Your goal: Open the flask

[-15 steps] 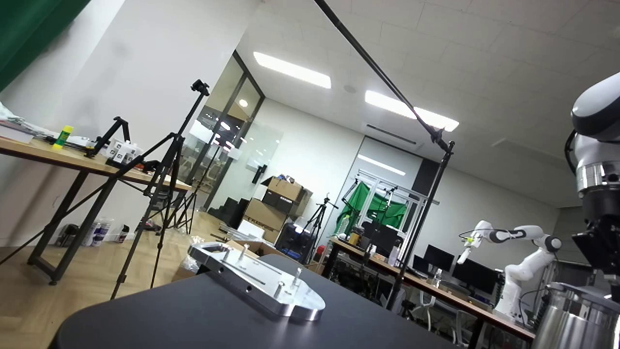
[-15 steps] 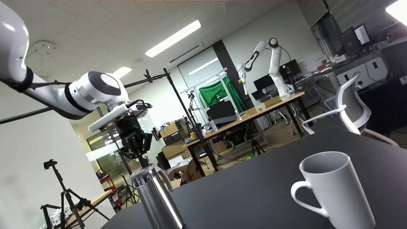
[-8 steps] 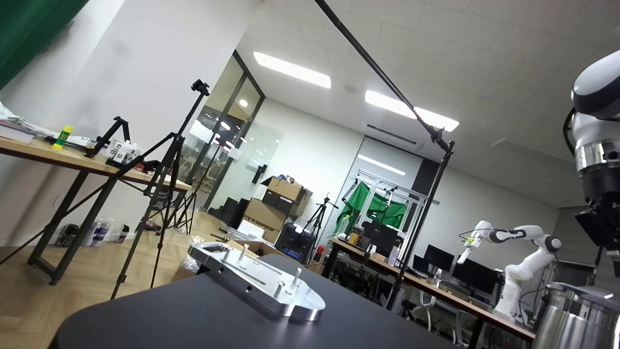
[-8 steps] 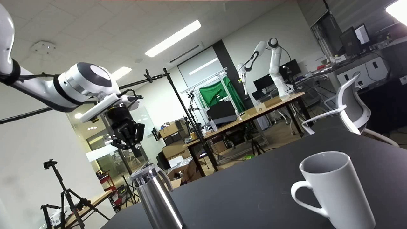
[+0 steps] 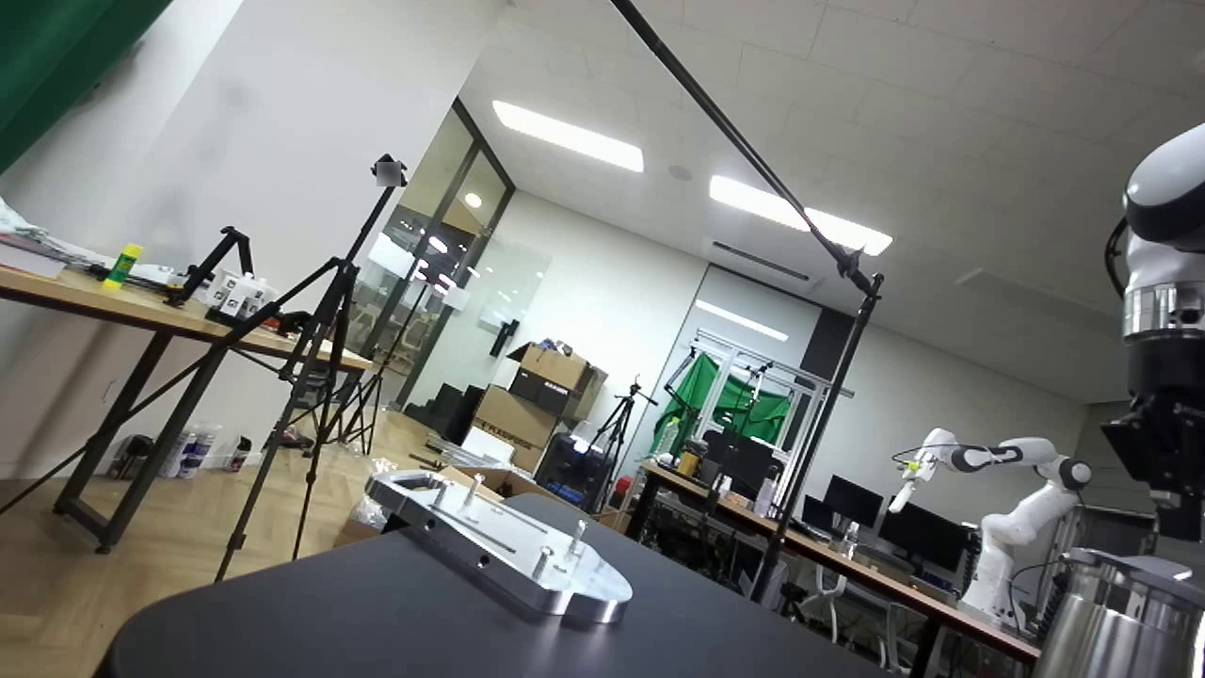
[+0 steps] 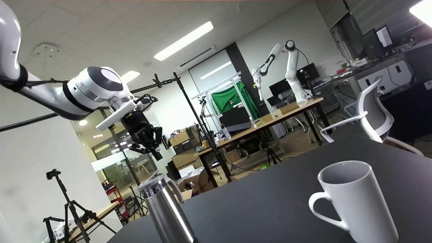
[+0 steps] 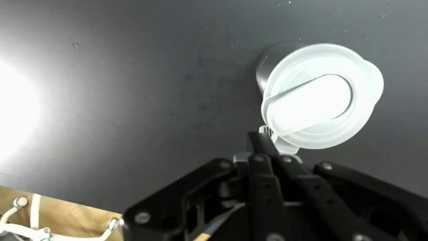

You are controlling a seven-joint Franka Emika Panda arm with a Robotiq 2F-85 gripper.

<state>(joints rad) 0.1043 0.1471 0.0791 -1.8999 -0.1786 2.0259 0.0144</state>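
The flask is a shiny steel cylinder standing on the dark table. Its body shows in both exterior views (image 6: 168, 212) (image 5: 1120, 626), cut off by the frame edges. A thin flap (image 6: 154, 174) sticks up at a slant from its rimmed cap (image 6: 151, 184). In the wrist view the flask's top (image 7: 334, 134) is seen from above, with the bright oblong flap (image 7: 311, 103) across it. The flask's handle (image 7: 286, 145) is partly behind my fingers. My gripper (image 6: 157, 156) is shut and empty above the cap, apart from it; it also shows in an exterior view (image 5: 1181, 527) and the wrist view (image 7: 263, 139).
A white mug (image 6: 368, 206) stands on the dark table (image 6: 256, 202), well to the flask's right. A metal plate with pegs (image 5: 508, 537) lies on the table in an exterior view. A table edge (image 7: 67, 197) shows at lower left in the wrist view.
My gripper has lifted off the flask's cap and shifted a little sideways. The raised flap, earlier hidden behind the finger, shows. The flask has not moved.
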